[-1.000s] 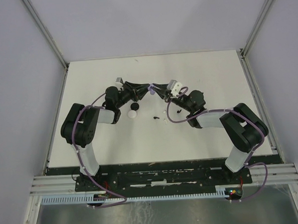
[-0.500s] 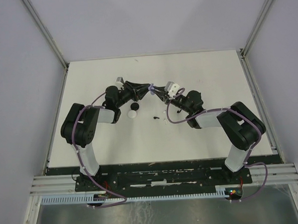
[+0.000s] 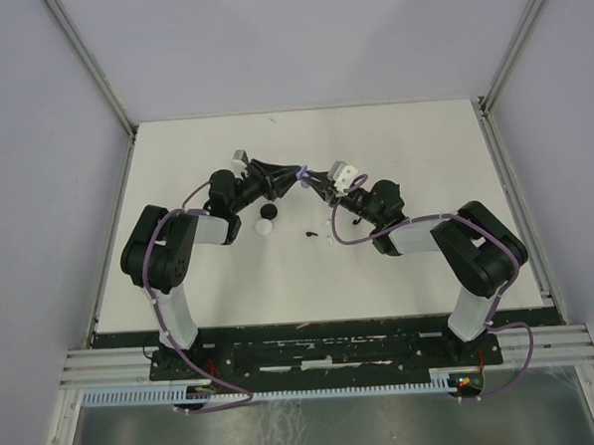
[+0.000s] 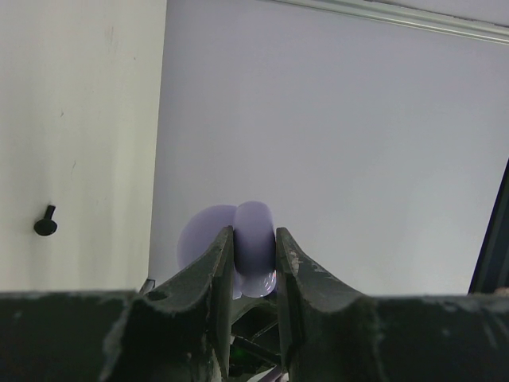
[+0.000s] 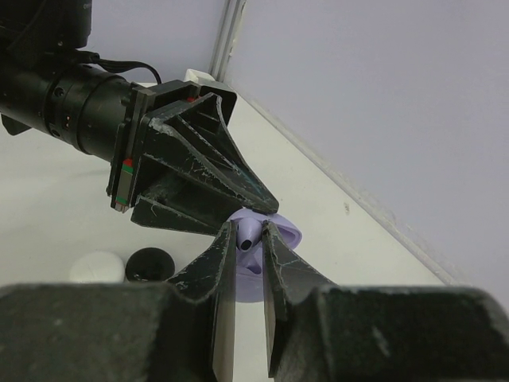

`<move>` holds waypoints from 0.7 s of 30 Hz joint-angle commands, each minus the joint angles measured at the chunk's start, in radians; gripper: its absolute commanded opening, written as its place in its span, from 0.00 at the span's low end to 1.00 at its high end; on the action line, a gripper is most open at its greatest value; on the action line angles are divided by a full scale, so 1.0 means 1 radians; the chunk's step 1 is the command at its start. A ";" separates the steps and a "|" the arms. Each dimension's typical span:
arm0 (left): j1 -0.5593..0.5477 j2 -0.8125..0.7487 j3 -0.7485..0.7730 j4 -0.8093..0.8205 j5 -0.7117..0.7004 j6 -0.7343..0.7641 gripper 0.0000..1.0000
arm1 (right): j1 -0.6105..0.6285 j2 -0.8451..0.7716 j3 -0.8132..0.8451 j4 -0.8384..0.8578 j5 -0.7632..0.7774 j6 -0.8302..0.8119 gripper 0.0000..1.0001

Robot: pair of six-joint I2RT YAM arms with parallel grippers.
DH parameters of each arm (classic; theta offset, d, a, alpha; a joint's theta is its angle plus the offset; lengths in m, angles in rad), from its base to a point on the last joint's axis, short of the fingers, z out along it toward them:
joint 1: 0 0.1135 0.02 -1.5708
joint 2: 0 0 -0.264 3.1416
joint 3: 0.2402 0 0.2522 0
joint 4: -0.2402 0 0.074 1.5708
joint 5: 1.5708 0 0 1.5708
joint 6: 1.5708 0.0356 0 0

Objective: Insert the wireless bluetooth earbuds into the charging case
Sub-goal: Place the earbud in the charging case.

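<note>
Both arms: nosed together over the middle of the table (image 3: 403,147), tips lifted off the surface
Left gripper (image 4: 254,243): jaws clamped on the lilac charging case (image 4: 254,213), squeezing the body across its flanks, with the lid swung open behind
Pucks: white puck (image 3: 265,226) and black puck (image 3: 269,212) sit side by side on the table below, nobody holding them
Lilac earbud (image 5: 249,237): pinched in the tips of the right gripper (image 5: 246,229), dark tip facing the wrist camera, right at the case's open mouth; not seated yet as far as I can tell
Right gripper: jaws closed on that earbud, only the very tips on it
Loose bits: black earbud (image 3: 311,233) lying on the table, with a couple of tiny white pieces just right of it that are too small to call
Handling guess: the bud looks featherlight, hard, glossy and rounded, so it'll want to twist or squirt out. Hold it across the fat body with a light squeeze. The case is a stiff, smooth shell and the hinge is probably the weak spot — grip the base, not the lid.
</note>
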 commanded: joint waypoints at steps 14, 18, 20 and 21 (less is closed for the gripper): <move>-0.004 -0.052 0.018 0.059 0.027 0.075 0.03 | 0.005 -0.016 0.004 0.023 0.064 -0.004 0.01; -0.003 -0.056 0.015 0.046 0.024 0.088 0.03 | 0.004 -0.024 0.005 0.010 0.070 -0.009 0.01; -0.003 -0.059 0.014 0.043 0.024 0.091 0.03 | 0.004 -0.028 0.004 -0.002 0.071 -0.012 0.01; -0.002 -0.061 0.014 0.044 0.024 0.092 0.03 | 0.003 -0.028 0.003 -0.004 0.073 -0.013 0.01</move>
